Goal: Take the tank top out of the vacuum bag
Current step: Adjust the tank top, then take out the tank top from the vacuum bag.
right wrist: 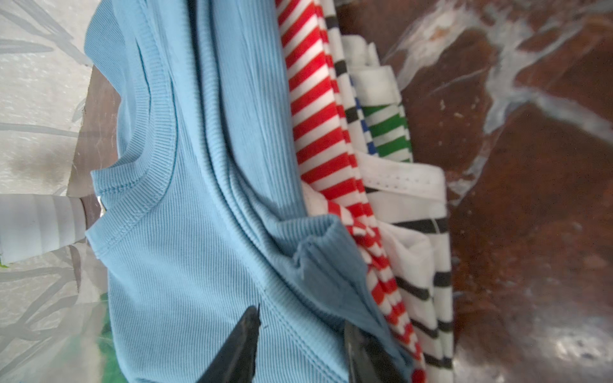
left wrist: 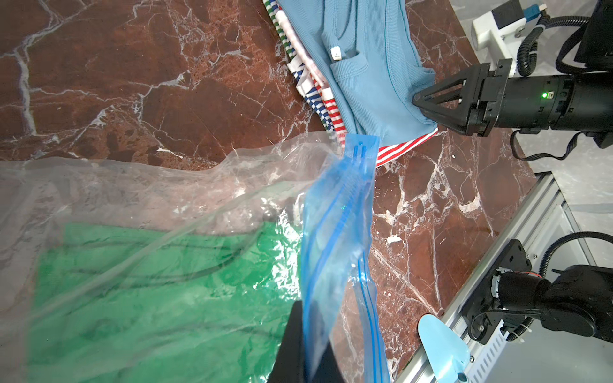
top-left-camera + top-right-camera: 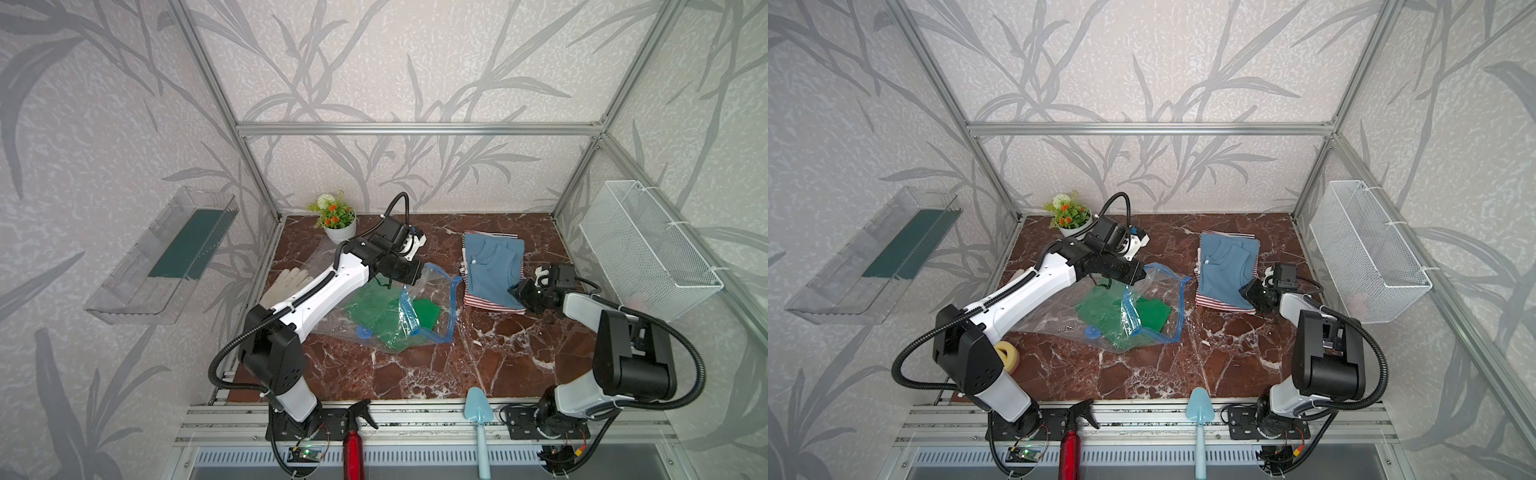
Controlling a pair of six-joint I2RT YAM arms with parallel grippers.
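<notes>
Left hand (image 2: 308,331) clamped on zip strip (image 2: 341,212), holding vacuum bag (image 3: 432,286) mouth raised; right hand (image 1: 302,318) part-open astride blue tank top (image 3: 492,270) on striped pile (image 3: 482,301) beside bag. Green garment (image 3: 374,311) inside bag. Likely grasp step; next: right hand moves further in onto pile

Pale textured wallpaper walls (image 3: 415,62) printed with long grey leaves enclose the cell on the left, far and right sides. A frame of silver aluminium bars (image 3: 415,128) runs up the corners and across the far wall. The floor of the cell is a glossy reddish-brown marble tabletop (image 3: 415,374) veined in white, shown in both top views. On the left wall hangs a clear plastic shelf tray (image 3: 124,307) with a dark green strip (image 3: 183,245) inside. On the right wall hangs a white wire-mesh basket (image 3: 648,249). Slotted silver aluminium rails (image 3: 415,419) border the near edge. The light is soft and even, with faint sheen on the marble.
</notes>
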